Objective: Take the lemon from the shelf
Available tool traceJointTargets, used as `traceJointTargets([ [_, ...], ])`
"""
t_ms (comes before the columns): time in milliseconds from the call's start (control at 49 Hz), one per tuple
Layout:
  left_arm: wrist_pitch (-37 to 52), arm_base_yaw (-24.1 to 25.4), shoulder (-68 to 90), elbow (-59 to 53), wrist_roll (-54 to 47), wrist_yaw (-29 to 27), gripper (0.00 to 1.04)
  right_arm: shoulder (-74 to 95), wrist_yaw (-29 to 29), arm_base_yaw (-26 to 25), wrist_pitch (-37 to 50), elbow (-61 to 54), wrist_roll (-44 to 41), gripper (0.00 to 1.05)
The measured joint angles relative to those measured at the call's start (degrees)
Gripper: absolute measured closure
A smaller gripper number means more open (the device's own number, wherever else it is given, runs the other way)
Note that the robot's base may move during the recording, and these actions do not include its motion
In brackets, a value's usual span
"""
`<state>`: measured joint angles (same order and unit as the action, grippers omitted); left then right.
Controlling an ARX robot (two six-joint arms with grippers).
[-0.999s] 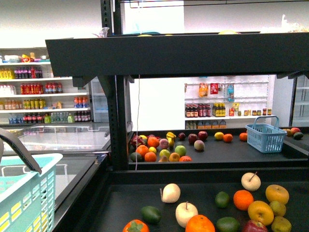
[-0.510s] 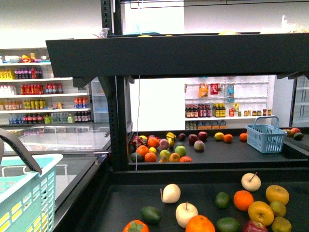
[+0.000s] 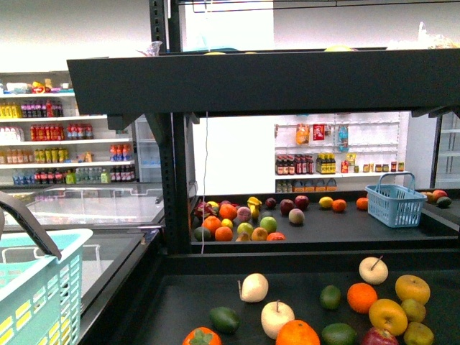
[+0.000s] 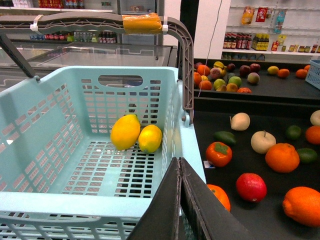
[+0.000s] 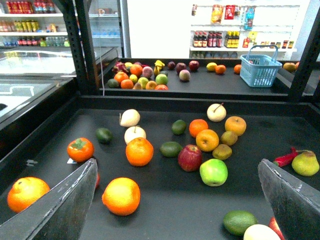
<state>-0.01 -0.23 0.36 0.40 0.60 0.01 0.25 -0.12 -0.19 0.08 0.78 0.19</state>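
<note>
The black shelf (image 3: 259,79) has flat dark tiers strewn with fruit; its near tier also shows in the right wrist view (image 5: 165,205). Two yellow lemons (image 4: 125,131) (image 4: 150,138) lie side by side in a light blue basket (image 4: 100,72). My left gripper (image 4: 179,161) is shut and empty, over the basket's near rim. My right gripper (image 5: 177,167) is wide open and empty above the near tier, over oranges (image 5: 139,151), a red apple (image 5: 190,157) and a green apple (image 5: 213,172). Neither gripper shows in the front view.
The basket stands left of the shelf (image 3: 36,287), with its grey handle raised (image 4: 100,21). Golden apples (image 5: 207,140), limes (image 5: 239,222) and a persimmon (image 5: 80,149) lie on the near tier. A small blue basket (image 3: 396,203) and a fruit pile (image 3: 233,219) sit on the far tier.
</note>
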Motion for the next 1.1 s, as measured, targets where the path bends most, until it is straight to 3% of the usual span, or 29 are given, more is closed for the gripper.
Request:
traceJointTargets([
  [143, 0.0, 0.0, 0.0, 0.0, 0.0, -0.02, 0.66, 0.0, 0.0, 0.0, 0.0, 0.0, 0.0, 0.08],
  [469, 0.0, 0.0, 0.0, 0.0, 0.0, -0.02, 0.07, 0.0, 0.0, 0.0, 0.0, 0.0, -0.02, 0.08],
  [1101, 0.0, 0.0, 0.0, 0.0, -0.09, -0.02, 0.08, 0.0, 0.0, 0.0, 0.0, 0.0, 0.0, 0.08],
])
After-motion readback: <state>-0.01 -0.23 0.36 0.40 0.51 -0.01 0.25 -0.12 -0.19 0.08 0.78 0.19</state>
